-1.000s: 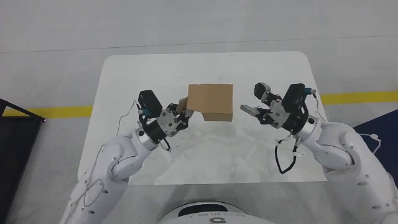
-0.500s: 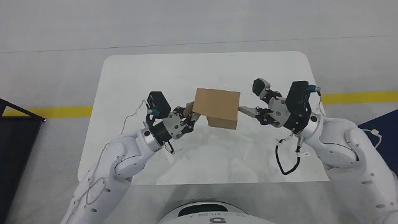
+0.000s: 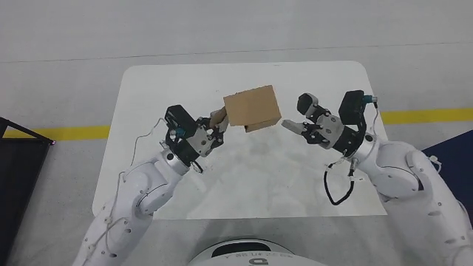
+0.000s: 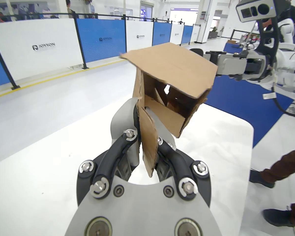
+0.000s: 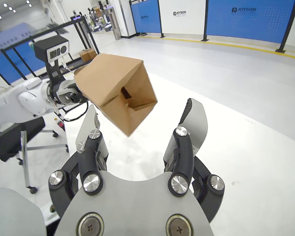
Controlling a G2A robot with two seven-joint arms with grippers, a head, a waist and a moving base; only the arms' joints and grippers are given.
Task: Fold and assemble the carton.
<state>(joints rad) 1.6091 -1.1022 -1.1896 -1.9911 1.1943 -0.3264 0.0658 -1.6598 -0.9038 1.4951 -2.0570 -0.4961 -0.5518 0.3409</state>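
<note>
A brown cardboard carton (image 3: 253,107) hangs tilted above the middle of the white table (image 3: 148,96). My left gripper (image 3: 216,123) is shut on a flap at the carton's left end; the left wrist view has that flap (image 4: 147,133) pinched between the fingers, with the carton (image 4: 172,74) opened into a box shape beyond. My right gripper (image 3: 297,117) stands open just right of the carton, not touching it. From the right wrist, the carton (image 5: 113,94) floats ahead of the spread fingers (image 5: 194,114), its open end facing them.
Bare table top (image 3: 251,185) lies under and around the carton. A yellow floor line (image 3: 74,131) runs past the table's sides. A dark mat (image 3: 15,185) lies on the floor at the right. A person's legs (image 4: 280,168) stand beside the table.
The left gripper turned the carton, its right end swinging toward the far side. The right gripper shifted slightly left, closer to the carton, still open.
</note>
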